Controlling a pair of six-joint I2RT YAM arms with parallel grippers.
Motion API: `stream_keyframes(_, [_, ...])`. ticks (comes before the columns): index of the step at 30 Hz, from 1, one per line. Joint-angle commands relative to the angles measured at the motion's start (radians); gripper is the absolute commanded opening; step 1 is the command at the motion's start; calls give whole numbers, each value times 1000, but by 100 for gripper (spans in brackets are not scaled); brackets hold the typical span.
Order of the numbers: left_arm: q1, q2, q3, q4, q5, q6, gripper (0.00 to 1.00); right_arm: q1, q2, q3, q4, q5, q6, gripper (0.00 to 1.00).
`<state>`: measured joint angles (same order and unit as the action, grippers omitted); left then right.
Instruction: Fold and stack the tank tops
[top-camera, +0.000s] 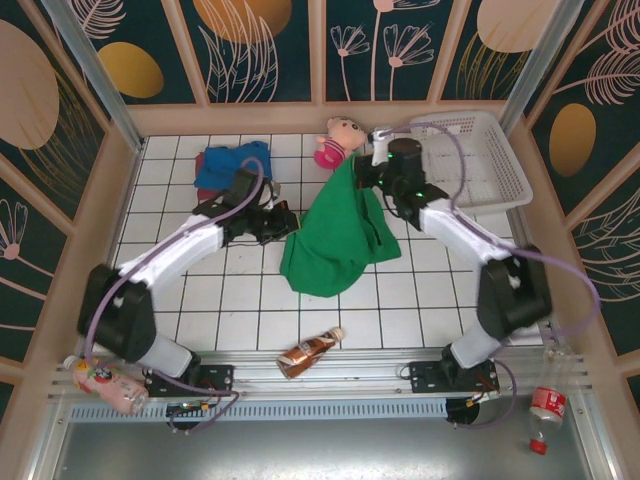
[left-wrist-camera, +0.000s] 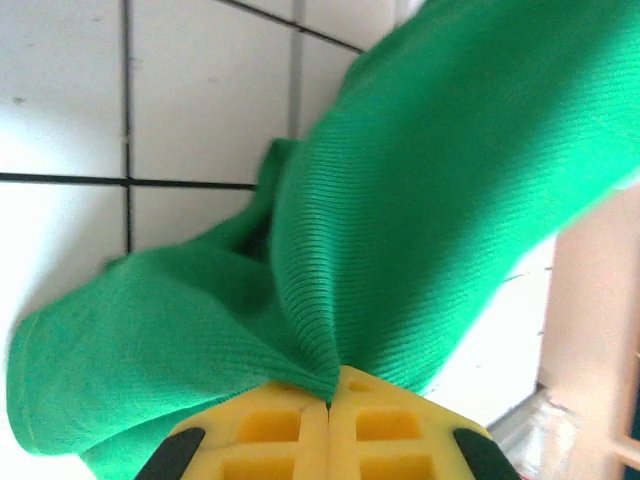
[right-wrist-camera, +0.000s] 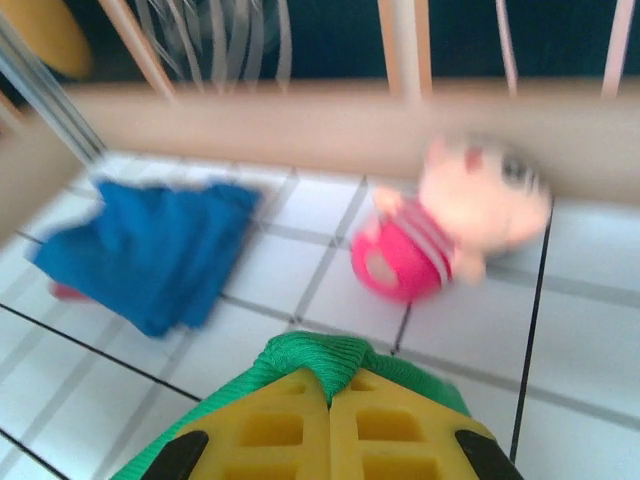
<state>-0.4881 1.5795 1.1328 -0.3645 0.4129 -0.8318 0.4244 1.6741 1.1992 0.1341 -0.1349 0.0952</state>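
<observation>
txt: none legible | bottle label: too small to read

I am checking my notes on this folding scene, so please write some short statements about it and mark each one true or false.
1. The left claw and the right claw are each shut on the green tank top. True.
2. The blue tank top lies inside the white basket. False: it lies on the table at the far left, apart from the basket.
3. The pink doll lies near the far wall. True.
4. The brown bottle stands upright in the middle of the table. False: it lies on its side near the near edge.
</observation>
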Motion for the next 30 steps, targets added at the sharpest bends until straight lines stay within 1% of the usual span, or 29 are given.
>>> stream_keyframes(1, [3, 94, 84, 81, -80, 34, 5, 5, 100, 83, -15, 27, 30, 5])
stream_keyframes(2, [3, 123, 114, 63, -100, 49, 5, 4, 129, 112, -41, 31, 35, 7])
stream_keyframes(4, [5, 187, 159, 25, -134, 75, 6, 7, 157, 150, -93, 60, 34, 15])
stream_keyframes(6, [5, 223, 181, 49, -113, 80, 10, 9, 144, 149, -129, 85, 39, 26])
stream_keyframes(8, [4, 269, 236, 10, -123, 113, 12, 23, 82, 97, -135, 95, 41, 37])
stream_keyframes(9, [6, 288, 260, -16, -151, 131, 12, 37, 44, 60, -127, 99, 41, 40])
stream_keyframes(11, [16, 312, 290, -59, -215, 152, 13, 69, -52, -29, -123, 68, 70, 45])
stream_keyframes(12, [24, 318, 290, -54, -216, 152, 13, 87, -92, -68, -121, 56, 87, 47])
stream_keyframes(13, [34, 321, 287, -38, -202, 151, 15, 113, -140, -115, -115, 48, 103, 48])
stream_keyframes(15, [46, 340, 305, -42, -188, 168, 26, 178, -222, -209, -72, 23, 122, 48])
stream_keyframes(16, [52, 353, 325, -63, -190, 188, 29, 214, -257, -259, -36, -10, 141, 49])
stream_keyframes(19, [87, 357, 346, -79, -164, 214, 39, 341, -295, -377, 69, -65, 160, 48])
stream_keyframes(21, [114, 335, 355, -104, -182, 232, 43, 423, -276, -416, 99, -63, 132, 49])
stream_keyframes(23, [137, 298, 358, -137, -198, 257, 49, 481, -239, -437, 119, -49, 86, 48])
stream_keyframes(27, [157, 229, 329, -189, -206, 293, 56, 538, -121, -407, 113, -29, 11, 49])
stream_keyframes(30, [166, 180, 277, -209, -215, 306, 58, 574, -21, -354, 82, 8, -41, 49])
